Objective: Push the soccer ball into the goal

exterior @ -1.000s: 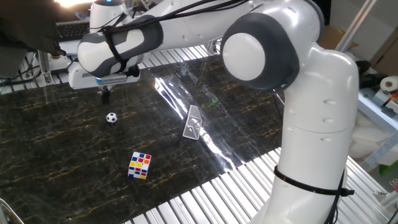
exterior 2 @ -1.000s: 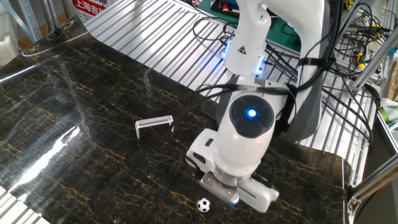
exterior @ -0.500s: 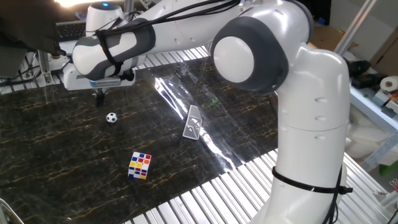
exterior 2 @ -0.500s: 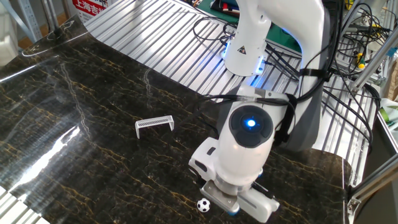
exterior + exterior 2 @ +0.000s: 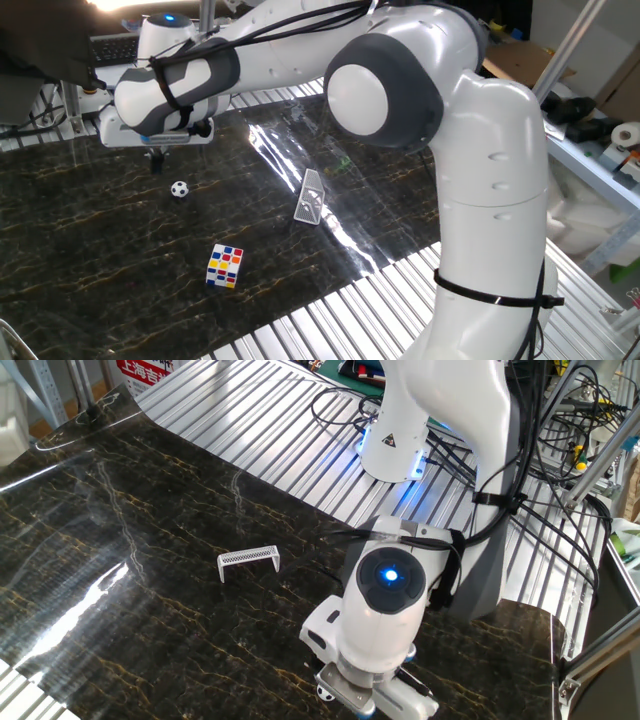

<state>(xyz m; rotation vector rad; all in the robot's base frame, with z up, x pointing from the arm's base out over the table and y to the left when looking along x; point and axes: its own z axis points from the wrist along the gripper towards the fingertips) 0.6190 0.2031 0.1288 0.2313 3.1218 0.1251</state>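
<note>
The soccer ball point(image 5: 179, 188) is a tiny white ball with black patches lying on the dark marble tabletop. The goal point(image 5: 311, 197) is a small light-grey frame with a net, to the right of the ball; it also shows in the other fixed view point(image 5: 248, 558). My gripper point(image 5: 155, 160) hangs just left of and behind the ball, on the side away from the goal, close to the tabletop. Its dark fingers look pressed together and hold nothing. In the other fixed view my wrist point(image 5: 385, 600) hides the fingertips and part of the ball.
A multicoloured puzzle cube point(image 5: 225, 266) sits in front of the ball, nearer the table's front edge. Ribbed metal panels point(image 5: 330, 310) border the marble surface. Cables point(image 5: 560, 510) and the arm's base point(image 5: 395, 440) stand at the table's near right edge.
My gripper has moved a little further left, away from the goal and past the ball. In the other fixed view my wrist now partly covers the ball. Ball, goal and cube have not moved.
</note>
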